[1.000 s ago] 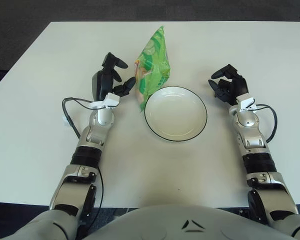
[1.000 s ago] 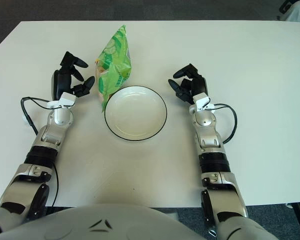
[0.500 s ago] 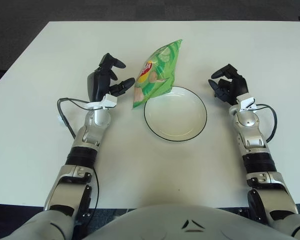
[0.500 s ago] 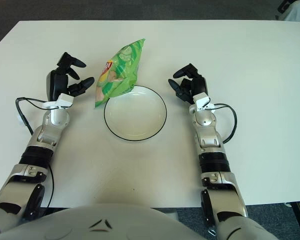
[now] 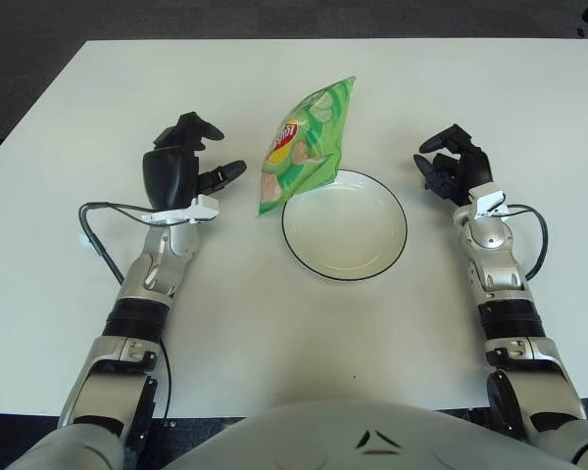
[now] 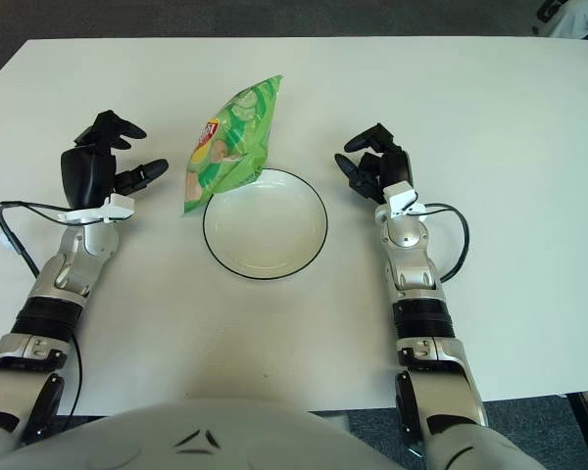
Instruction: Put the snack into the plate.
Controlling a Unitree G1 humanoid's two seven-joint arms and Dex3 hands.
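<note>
**Snack bag leaning on the plate's rim, both my hands empty**

Across the white table [image 5: 98, 323] in front of me, the green snack bag [image 5: 305, 147] lies tilted, its lower edge overlapping the far-left rim of the white plate [image 5: 344, 223] with the dark border. Most of the bag lies on the table beyond and to the left of the plate, with one corner pointing away from me and the logo end toward my left side. The middle of the plate is bare.

My left hand [image 5: 181, 169] shows to the left of the bag, clear of it with a strip of table between us. Its fingers [image 5: 225, 174] are spread and relaxed, one reaching toward the bag without touching it, and they hold nothing. A thin black cable [image 5: 103, 211] loops out from that wrist over the table.

My right hand [image 5: 453, 164] shows to the right of the plate, just off its rim and not touching it. Its fingers are loosely curled but have hold of nothing. A black cable [image 5: 537, 235] loops out beside that forearm too.
</note>
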